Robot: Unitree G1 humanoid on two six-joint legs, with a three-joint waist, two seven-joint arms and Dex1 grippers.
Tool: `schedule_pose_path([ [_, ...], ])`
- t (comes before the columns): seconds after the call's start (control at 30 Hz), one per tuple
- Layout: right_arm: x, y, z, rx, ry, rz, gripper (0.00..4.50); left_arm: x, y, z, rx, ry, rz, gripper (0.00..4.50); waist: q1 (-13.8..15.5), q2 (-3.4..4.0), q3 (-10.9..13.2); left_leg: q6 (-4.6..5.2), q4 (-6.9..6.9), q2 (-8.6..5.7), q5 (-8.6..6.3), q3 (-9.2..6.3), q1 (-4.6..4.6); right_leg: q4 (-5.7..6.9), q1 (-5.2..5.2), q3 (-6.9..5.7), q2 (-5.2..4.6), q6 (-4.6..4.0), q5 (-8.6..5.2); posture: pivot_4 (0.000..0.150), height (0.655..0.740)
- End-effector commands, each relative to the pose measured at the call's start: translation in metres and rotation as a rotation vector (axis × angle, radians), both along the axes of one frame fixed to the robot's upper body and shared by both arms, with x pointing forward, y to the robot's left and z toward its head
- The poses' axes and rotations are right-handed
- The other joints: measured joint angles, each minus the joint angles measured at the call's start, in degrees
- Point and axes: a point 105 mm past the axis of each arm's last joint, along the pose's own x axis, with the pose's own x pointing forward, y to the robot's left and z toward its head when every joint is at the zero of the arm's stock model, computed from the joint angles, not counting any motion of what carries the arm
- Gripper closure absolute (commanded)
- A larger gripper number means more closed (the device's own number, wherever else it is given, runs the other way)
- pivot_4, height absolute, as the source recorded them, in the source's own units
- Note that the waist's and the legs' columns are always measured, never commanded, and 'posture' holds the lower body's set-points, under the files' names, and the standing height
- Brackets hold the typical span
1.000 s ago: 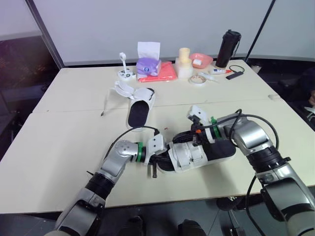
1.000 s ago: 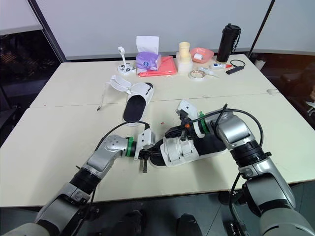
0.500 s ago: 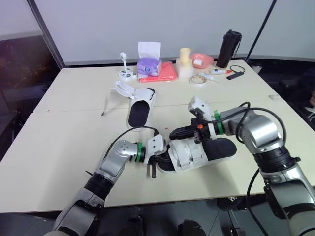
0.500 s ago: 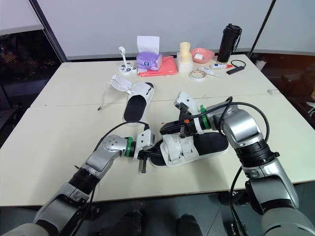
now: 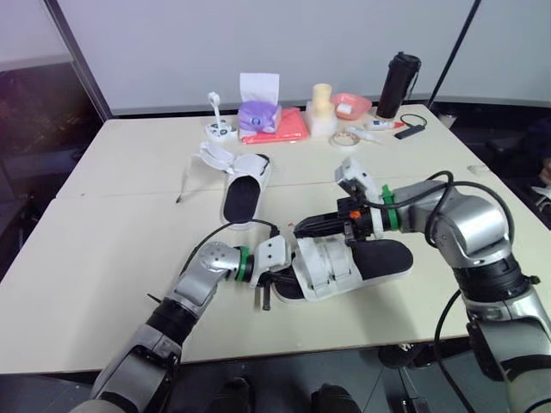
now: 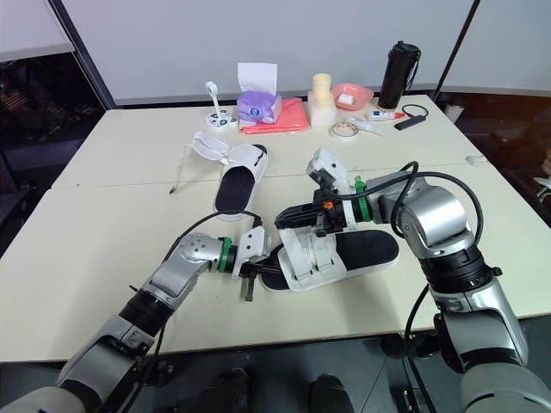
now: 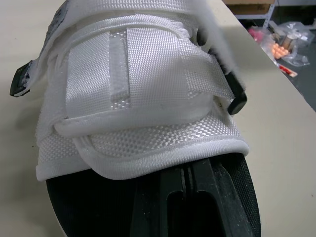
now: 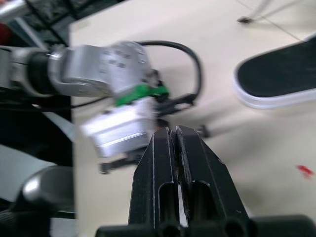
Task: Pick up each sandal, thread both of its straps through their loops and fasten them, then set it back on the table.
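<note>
Over on the left, toward the back, the second sandal (image 5: 243,196) lies flat on the table (image 5: 103,258) with its straps splayed loose, so all its fastening is yet to do. Nearer me, the left gripper (image 5: 274,277) sits at the toe of the near sandal (image 5: 374,258). Its fingers are pressed together along the black footbed, just under the white front strap (image 7: 133,84), and none of the sole is caught between them. That hold looks like the weak point. A tug from the other side would likely slide or swivel the sandal on the smooth top, and it lies fairly near the front edge. To the right, the right gripper (image 5: 301,228) hovers just above the straps, fingers closed to a thin slit. A white strap end seems to rise toward its tips, but I can't make out whether it is pinched. A shallow pinch could let the strap slip free mid-pull. The two grippers are also so close together that a misjudged reach might knock one against the other or snag the left arm's cable (image 5: 237,224).
</note>
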Motion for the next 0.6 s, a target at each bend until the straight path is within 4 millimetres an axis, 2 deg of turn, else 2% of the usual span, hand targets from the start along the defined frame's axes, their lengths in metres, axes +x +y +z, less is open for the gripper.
schedule_pose_path([
  [0.03, 0.015, 0.003, 0.025, 0.001, -0.180, -0.019, 4.45, -0.012, 0.018, -0.047, 0.167, 0.118, 0.011, 4.50, -0.02, 0.00, 0.00, 0.00, -0.01, 0.00, 0.00, 0.01, 0.00, 0.00, -0.01, 0.00, 0.00, 0.00, 0.00, 0.150, 0.7344],
  [0.3, 0.040, -0.005, 0.005, -0.084, -0.214, -0.078, 4.45, -0.013, 0.018, -0.048, 0.168, 0.121, 0.015, 4.50, -0.07, 0.00, 0.00, -0.01, 0.00, 0.00, 0.01, 0.00, 0.02, 0.05, 0.00, 0.01, 0.03, 0.00, 0.00, 0.150, 0.7344],
  [0.47, 0.046, -0.014, -0.013, -0.139, -0.206, -0.097, 4.45, -0.013, 0.017, -0.048, 0.166, 0.118, 0.017, 4.50, -0.08, 0.01, 0.00, -0.01, 0.01, 0.00, 0.01, 0.00, 0.03, 0.07, 0.00, 0.02, 0.03, 0.00, 0.00, 0.150, 0.7344],
  [0.6, 0.049, -0.023, -0.040, -0.221, -0.189, -0.119, 4.45, -0.013, 0.016, -0.048, 0.164, 0.117, 0.016, 4.50, -0.02, 0.01, 0.00, -0.03, 0.03, 0.00, 0.02, 0.00, 0.09, 0.09, 0.05, 0.02, 0.05, -0.01, 0.01, 0.150, 0.7344],
])
